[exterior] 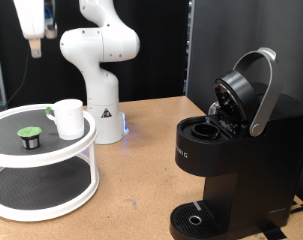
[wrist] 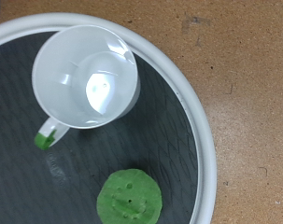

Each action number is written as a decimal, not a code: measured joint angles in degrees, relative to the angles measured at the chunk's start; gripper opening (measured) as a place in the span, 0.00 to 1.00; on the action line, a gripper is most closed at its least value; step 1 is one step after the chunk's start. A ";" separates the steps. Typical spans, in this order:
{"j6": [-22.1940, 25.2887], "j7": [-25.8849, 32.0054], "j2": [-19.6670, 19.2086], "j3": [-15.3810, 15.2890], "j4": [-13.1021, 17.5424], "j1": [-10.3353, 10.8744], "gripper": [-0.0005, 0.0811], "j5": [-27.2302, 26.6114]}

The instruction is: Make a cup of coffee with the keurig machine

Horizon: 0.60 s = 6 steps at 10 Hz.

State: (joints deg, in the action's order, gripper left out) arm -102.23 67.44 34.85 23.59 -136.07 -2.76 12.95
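Observation:
The cup (exterior: pixel 68 117) is a small white mug standing upright and empty on the top tier of a round white stand (exterior: pixel 41 165). In the wrist view the cup (wrist: pixel 85 77) shows a green mark on its handle. A small dark pod with a green lid (exterior: pixel 29 136) sits beside it, also seen as the pod (wrist: pixel 130 196). The keurig machine (exterior: pixel 231 150) stands at the exterior view's right, black, with its lid raised and the pod chamber exposed. My gripper (exterior: pixel 33 42) hangs high above the stand, holding nothing that shows. No fingers appear in the wrist view.
The white arm base (exterior: pixel 99 100) rises behind the stand. The stand has a lower tier with a dark mat. Its white rim (wrist: pixel 202 140) borders a wooden tabletop (wrist: pixel 253 75). A round drip tray (exterior: pixel 196 218) sits at the machine's foot.

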 joint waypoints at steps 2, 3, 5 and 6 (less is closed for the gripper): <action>-5.84 -1.16 -0.16 0.09 -4.52 -0.91 1.00 1.23; -8.29 -1.24 -0.41 0.29 -6.36 -1.33 1.00 2.07; -13.03 -1.21 -0.99 1.34 -9.56 -2.05 1.00 4.20; -14.94 -1.20 -1.66 1.99 -10.70 -2.31 1.00 5.10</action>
State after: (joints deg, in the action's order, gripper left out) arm -117.16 66.24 33.19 25.58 -146.77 -5.07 18.05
